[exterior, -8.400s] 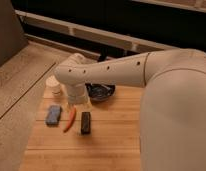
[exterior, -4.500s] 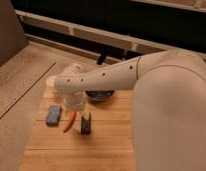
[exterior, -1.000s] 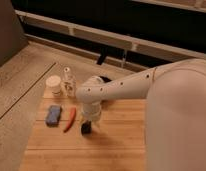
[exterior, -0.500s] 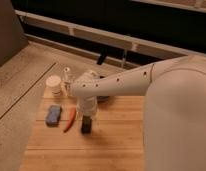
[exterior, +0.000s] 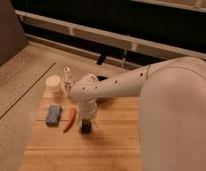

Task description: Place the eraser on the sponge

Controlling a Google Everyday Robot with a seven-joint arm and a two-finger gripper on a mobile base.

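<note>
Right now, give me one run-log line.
gripper: coming down above eraser | eraser: apart from sponge | sponge: bare | placement: not done

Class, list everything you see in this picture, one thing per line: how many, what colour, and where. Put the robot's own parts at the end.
table: one, light wood, lower middle of the view
sponge: one, blue, lying flat on the table's left part
carrot-like piece: one, orange-red, between the sponge and the eraser
eraser: one, black, right of the carrot-like piece, directly under the gripper
jar: one, white, back left of the table
small bottle: one, pale, just right of the jar
dark item: one, mostly hidden behind the arm
arm: one, white, reaching in from the right
gripper: one, white, at the arm's end, coming down above the eraser
</note>
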